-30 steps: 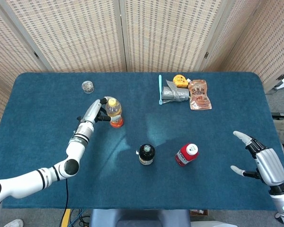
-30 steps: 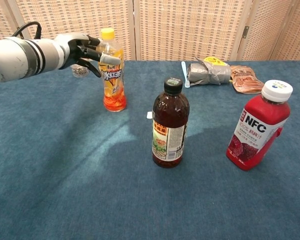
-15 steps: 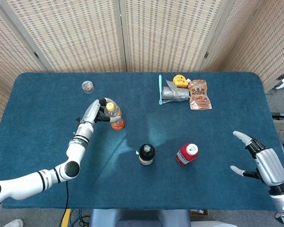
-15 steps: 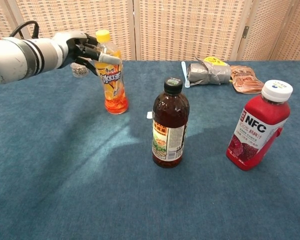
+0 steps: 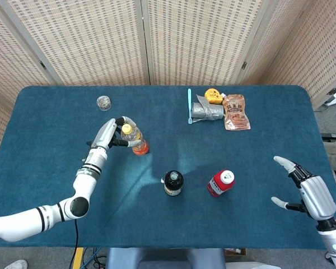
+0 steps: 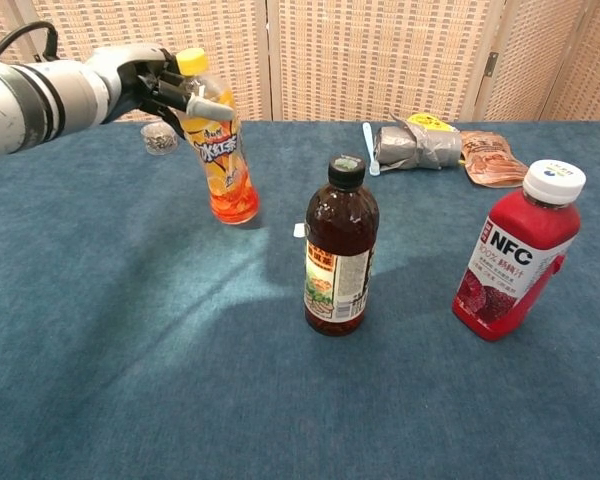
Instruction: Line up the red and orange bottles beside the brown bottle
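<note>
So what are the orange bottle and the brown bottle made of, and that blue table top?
The orange bottle looks like thin clear plastic: the drink shows through it and it has a glossy label and a yellow cap. The brown bottle is shiny and dark see-through, either glass or hard plastic; I cannot tell which. The table top looks like soft, matte blue cloth, maybe felt.

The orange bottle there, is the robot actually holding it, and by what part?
Yes. The left hand grips the orange bottle near its top, around the neck and shoulder below the yellow cap; the bottle is tilted. The right hand is spread and holds nothing.
</note>
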You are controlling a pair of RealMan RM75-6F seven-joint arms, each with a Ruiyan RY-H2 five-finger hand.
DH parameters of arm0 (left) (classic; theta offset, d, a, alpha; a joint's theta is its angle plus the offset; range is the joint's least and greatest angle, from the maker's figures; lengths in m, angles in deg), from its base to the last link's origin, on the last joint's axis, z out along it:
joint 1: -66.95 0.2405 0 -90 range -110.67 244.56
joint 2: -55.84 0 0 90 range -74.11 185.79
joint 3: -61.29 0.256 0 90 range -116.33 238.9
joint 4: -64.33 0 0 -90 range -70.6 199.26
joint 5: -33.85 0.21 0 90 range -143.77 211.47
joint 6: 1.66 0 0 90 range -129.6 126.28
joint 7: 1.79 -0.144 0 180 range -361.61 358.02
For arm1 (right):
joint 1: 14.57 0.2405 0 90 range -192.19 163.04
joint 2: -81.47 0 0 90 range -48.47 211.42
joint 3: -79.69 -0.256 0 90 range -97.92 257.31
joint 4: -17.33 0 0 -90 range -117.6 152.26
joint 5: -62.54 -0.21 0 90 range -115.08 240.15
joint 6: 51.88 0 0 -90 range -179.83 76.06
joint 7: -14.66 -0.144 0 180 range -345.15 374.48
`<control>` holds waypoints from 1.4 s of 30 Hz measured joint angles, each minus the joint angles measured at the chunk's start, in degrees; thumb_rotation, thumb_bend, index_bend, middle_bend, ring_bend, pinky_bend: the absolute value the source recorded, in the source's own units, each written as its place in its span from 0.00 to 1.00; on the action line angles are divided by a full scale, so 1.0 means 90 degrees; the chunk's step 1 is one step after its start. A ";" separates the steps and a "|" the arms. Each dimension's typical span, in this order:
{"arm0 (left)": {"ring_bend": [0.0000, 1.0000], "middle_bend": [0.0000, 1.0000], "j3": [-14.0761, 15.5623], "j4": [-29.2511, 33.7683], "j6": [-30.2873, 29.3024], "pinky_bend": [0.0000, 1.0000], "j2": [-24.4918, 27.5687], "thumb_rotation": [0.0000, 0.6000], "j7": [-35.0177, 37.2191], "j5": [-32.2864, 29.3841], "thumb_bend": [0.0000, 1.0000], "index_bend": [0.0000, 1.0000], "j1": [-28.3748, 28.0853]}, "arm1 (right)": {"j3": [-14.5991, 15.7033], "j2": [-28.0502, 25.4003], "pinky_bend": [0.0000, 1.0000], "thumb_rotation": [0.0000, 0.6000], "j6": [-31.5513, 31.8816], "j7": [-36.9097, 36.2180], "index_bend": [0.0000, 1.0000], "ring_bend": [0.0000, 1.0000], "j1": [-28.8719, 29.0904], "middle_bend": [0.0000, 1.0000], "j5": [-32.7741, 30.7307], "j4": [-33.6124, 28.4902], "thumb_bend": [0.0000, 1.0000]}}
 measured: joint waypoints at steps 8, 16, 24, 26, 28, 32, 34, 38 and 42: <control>0.33 0.41 0.0200 0.0741 -0.0219 0.43 0.0527 1.00 -0.0243 0.0240 0.09 0.49 0.0281 | 0.0030 0.0051 0.43 1.00 -0.0071 0.0065 0.12 0.19 0.0036 0.19 0.0046 0.0013 0.00; 0.33 0.42 0.0404 0.1508 -0.0323 0.43 0.1216 1.00 -0.0377 0.0427 0.09 0.50 0.0626 | 0.0084 0.0104 0.43 1.00 -0.0104 0.0174 0.12 0.19 0.0051 0.19 0.0121 0.0001 0.00; 0.34 0.42 0.0627 0.2294 -0.0405 0.43 0.1884 1.00 -0.0514 0.0613 0.09 0.50 0.0920 | 0.0146 0.0145 0.43 1.00 -0.0155 0.0285 0.12 0.19 0.0071 0.19 0.0198 -0.0028 0.00; 0.34 0.42 0.0683 0.2502 -0.0449 0.43 0.2044 1.00 -0.0537 0.0674 0.09 0.50 0.1005 | 0.0165 0.0155 0.43 1.00 -0.0157 0.0312 0.12 0.19 0.0074 0.19 0.0228 -0.0040 0.00; 0.34 0.42 0.0731 0.2673 -0.0501 0.43 0.2163 1.00 -0.0548 0.0741 0.09 0.50 0.1080 | 0.0179 0.0163 0.43 1.00 -0.0159 0.0331 0.12 0.19 0.0077 0.19 0.0250 -0.0047 0.00; 0.34 0.42 0.0875 0.3061 -0.0619 0.43 0.2406 1.00 -0.0594 0.0944 0.09 0.50 0.1254 | 0.0228 0.0188 0.43 1.00 -0.0168 0.0383 0.12 0.19 0.0082 0.19 0.0318 -0.0052 0.00; 0.34 0.42 0.0947 0.3205 -0.0659 0.43 0.2521 1.00 -0.0631 0.1035 0.09 0.50 0.1319 | 0.0243 0.0201 0.43 1.00 -0.0169 0.0411 0.12 0.19 0.0084 0.19 0.0339 -0.0051 0.00; 0.34 0.42 0.1111 0.3481 -0.0737 0.43 0.2729 1.00 -0.0720 0.1259 0.09 0.50 0.1449 | 0.0261 0.0222 0.43 1.00 -0.0171 0.0453 0.12 0.19 0.0089 0.19 0.0365 -0.0051 0.00; 0.34 0.42 0.1223 0.3626 -0.0805 0.43 0.2801 1.00 -0.0762 0.1423 0.09 0.50 0.1535 | 0.0276 0.0235 0.43 1.00 -0.0181 0.0470 0.12 0.19 0.0096 0.19 0.0374 -0.0058 0.00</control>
